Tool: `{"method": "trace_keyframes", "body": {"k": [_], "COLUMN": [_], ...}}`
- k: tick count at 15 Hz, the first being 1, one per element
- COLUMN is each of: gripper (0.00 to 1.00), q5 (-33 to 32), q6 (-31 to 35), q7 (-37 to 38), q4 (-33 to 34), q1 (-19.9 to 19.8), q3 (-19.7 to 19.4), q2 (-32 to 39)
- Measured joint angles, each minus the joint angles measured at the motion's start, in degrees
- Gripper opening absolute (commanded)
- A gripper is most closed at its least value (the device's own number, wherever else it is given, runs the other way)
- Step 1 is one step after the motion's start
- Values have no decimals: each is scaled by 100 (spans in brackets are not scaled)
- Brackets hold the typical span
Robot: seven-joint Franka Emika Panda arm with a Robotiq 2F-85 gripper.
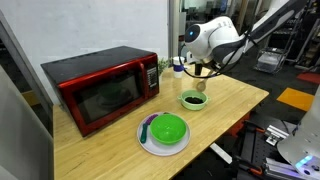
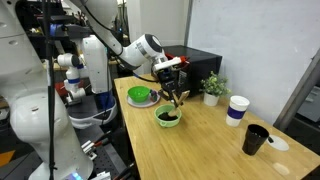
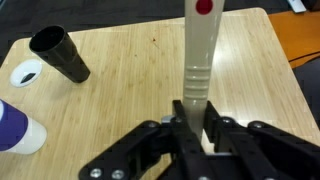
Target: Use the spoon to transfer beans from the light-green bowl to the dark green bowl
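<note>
The arm [image 1: 262, 25] reaches out, wrist bent down, hand [image 3: 196, 118] clamped on the spoon [image 3: 200, 50] handle.

In an exterior view the camera stood raised off one edge of the table [image 1: 105, 150], mid-range, angled down, with the microwave [image 1: 105, 88] at left and the arm entering from the upper right. In an exterior view it sat beside the robot's base, lower, looking across the wood toward the microwave [image 2: 200, 68] at the back. Both exterior views shared the tabletop, dark green bowl [image 1: 168, 128] and light-green bowl [image 1: 193, 99] — from differing sides. The wrist view was close, looking down past the gripper [image 3: 195, 115] and spoon [image 3: 200, 50]; its black cup [image 3: 60, 55] matched the black cup [image 2: 255, 140] in an exterior view.
</note>
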Motion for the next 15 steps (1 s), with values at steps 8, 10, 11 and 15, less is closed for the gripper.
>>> {"method": "trace_keyframes", "body": {"k": [8, 10, 11, 15], "gripper": [6, 6, 6, 6], "q5": [-245, -283, -283, -280], "q6": [55, 52, 44, -84], "q7": [48, 57, 57, 44], "q4": [-10, 3, 25, 243], "q1": [84, 91, 97, 175], "q3": [207, 235, 254, 374], "q2": [182, 230, 249, 242]}}
